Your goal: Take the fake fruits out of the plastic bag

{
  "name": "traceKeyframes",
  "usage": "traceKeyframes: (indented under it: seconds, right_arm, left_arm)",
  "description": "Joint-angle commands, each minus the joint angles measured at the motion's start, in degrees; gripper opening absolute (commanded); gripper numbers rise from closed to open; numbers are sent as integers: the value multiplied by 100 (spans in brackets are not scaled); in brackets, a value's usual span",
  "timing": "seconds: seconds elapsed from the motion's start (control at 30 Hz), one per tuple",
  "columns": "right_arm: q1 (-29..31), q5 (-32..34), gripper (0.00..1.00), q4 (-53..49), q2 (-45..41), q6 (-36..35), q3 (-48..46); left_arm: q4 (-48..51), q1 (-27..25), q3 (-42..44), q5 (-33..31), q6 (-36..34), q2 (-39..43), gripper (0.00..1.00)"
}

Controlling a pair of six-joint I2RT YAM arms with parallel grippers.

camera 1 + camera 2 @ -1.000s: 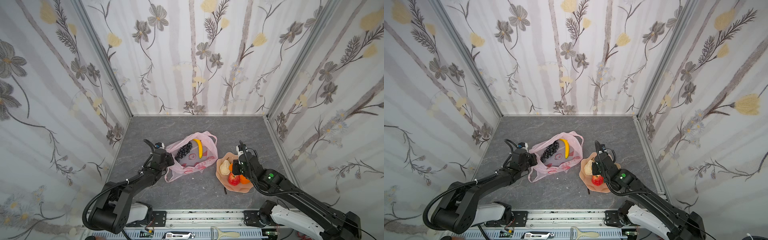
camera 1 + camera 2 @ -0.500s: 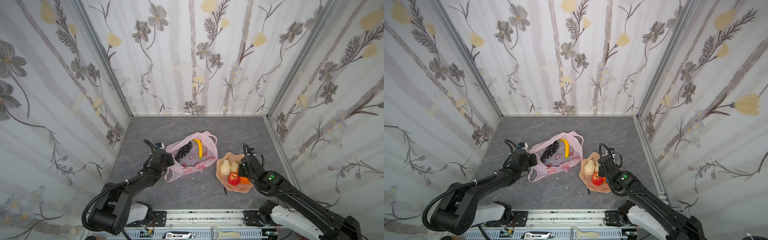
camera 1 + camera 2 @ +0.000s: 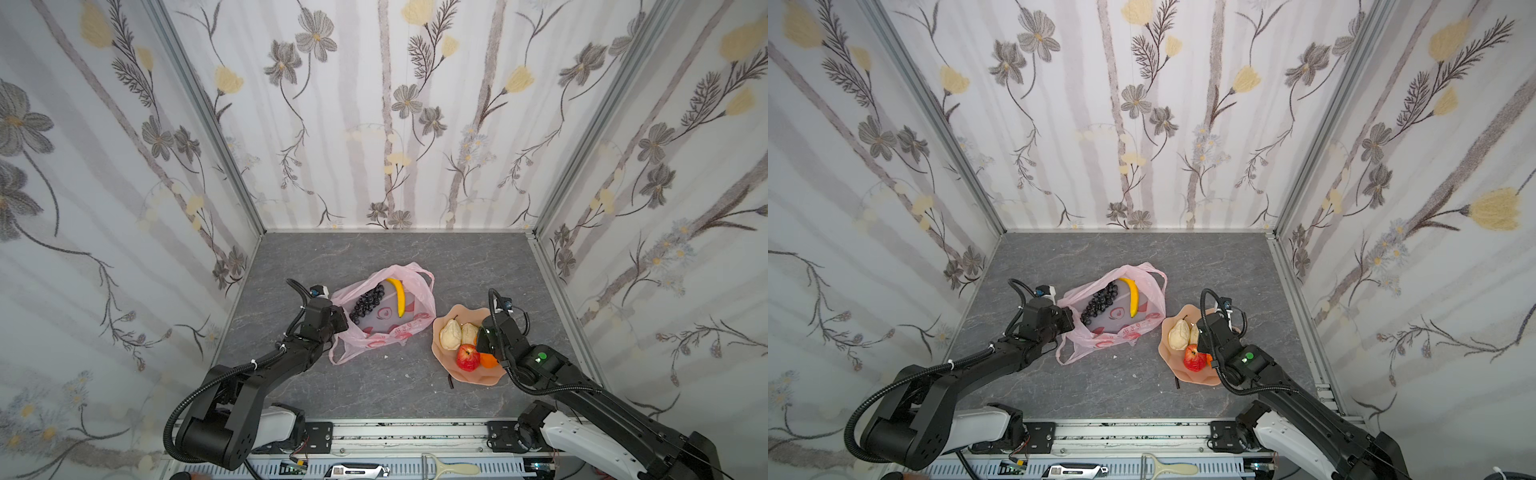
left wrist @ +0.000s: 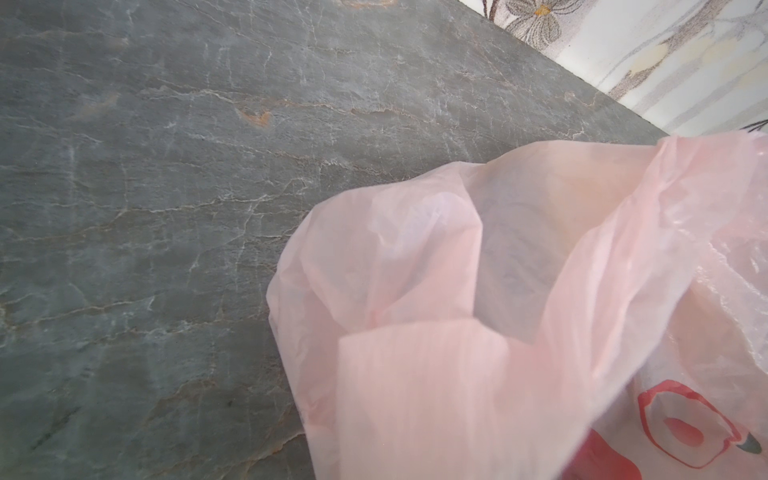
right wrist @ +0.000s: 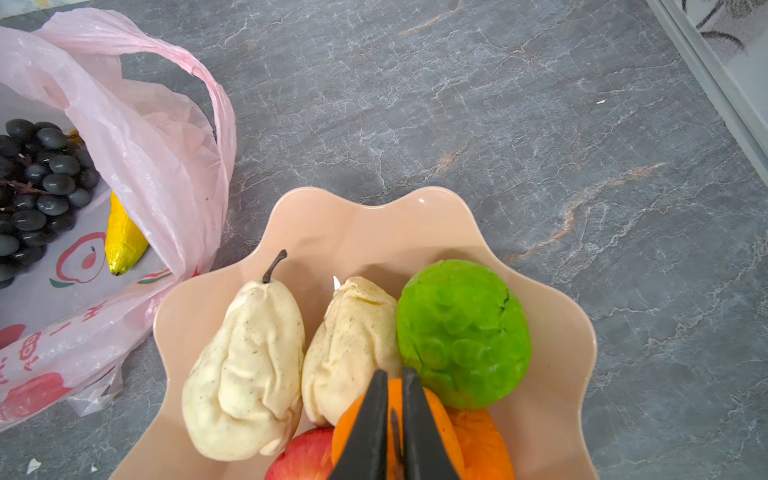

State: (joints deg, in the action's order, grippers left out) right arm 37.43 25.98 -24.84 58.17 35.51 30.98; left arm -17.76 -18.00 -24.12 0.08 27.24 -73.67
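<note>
The pale-pink plastic bag (image 3: 390, 316) lies open on the grey table, with a dark grape bunch (image 3: 368, 303) and a yellow banana (image 3: 398, 295) inside it. My left gripper (image 3: 341, 320) is shut on the bag's left edge, and bag film (image 4: 415, 395) covers its jaws in the left wrist view. Two beige pears (image 5: 249, 365) (image 5: 349, 345), a bumpy green fruit (image 5: 463, 332), a red apple (image 5: 303, 457) and two oranges (image 5: 440, 424) (image 5: 482, 444) sit in the peach dish (image 5: 374, 232). My right gripper (image 5: 394, 372) hovers over one orange, jaws a sliver apart and holding nothing.
The peach dish (image 3: 469, 380) stands right of the bag, close to the right wall rail (image 3: 557, 291). A small dark scrap (image 3: 450, 380) lies by the dish's front. A peeler (image 3: 451, 468) and another tool (image 3: 357, 471) lie on the front rail.
My right gripper has shifted rightward over the dish, uncovering both pears, and its jaws have parted slightly. The left arm and the bag have not moved.
</note>
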Motion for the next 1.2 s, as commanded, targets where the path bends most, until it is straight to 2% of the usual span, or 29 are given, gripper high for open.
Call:
traceKeyframes:
  seconds: [0.0, 0.63, 0.7, 0.8, 0.9, 1.03, 1.17]
  right_arm:
    - [-3, 133, 17, 295, 68, 55, -28]
    - [-8, 131, 37, 238, -43, -46, 57]
    - [-6, 122, 43, 222, -36, -98, 105]
    - [-24, -238, 59, 385, -4, -446, 172]
    - [-77, -489, 68, 440, 166, -791, 384]
    - [-103, -501, 70, 400, 344, -1012, 757]
    - [-95, -874, 70, 510, 672, -1160, 1274]
  left_arm:
    - [-185, 1, 12, -69, 7, 21, 0]
    - [-185, -11, 35, -105, -1, 123, 0]
    - [-181, -7, 31, -102, -5, 118, 0]
    - [-184, -6, 64, -186, 17, 129, 0]
    - [-183, -21, 118, -277, 8, 369, 0]
    - [-184, -115, 118, -359, -27, 397, 0]
    - [-175, -261, 118, -538, -45, 366, 0]
